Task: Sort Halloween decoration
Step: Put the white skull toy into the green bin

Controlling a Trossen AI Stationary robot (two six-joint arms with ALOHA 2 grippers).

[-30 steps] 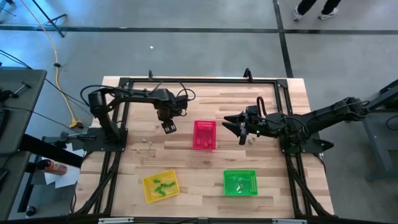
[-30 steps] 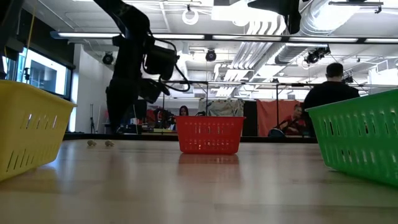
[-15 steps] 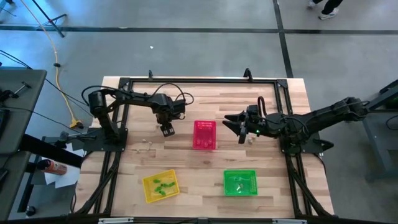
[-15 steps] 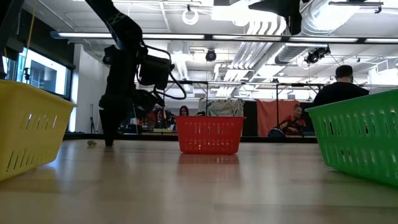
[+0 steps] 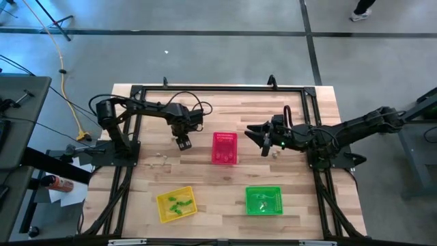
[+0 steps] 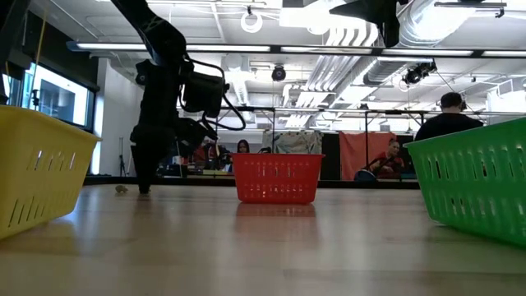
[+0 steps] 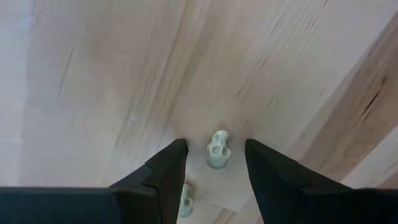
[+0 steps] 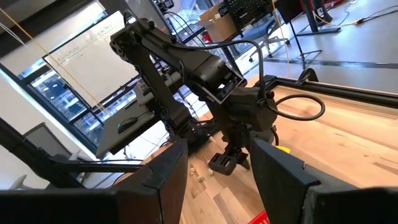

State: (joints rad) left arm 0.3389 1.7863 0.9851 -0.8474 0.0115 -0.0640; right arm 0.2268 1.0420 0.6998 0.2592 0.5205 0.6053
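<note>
On your wooden desk [image 5: 205,178], the left end effector [image 7: 214,155] stands spread, straddling a pale skull trinket [image 7: 217,149], not pinching it.

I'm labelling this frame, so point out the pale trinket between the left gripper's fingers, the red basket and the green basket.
pale trinket [image 7: 217,149], left wrist view, middle of its body.
left gripper [image 7: 214,155], left wrist view, midway between its fingertips.
red basket [image 5: 224,137], high view, its far rim.
green basket [image 5: 263,189], high view, its far rim.

Left gripper [image 7: 214,152] lowered, fingers apart; right gripper [image 5: 263,141] raised.
</note>
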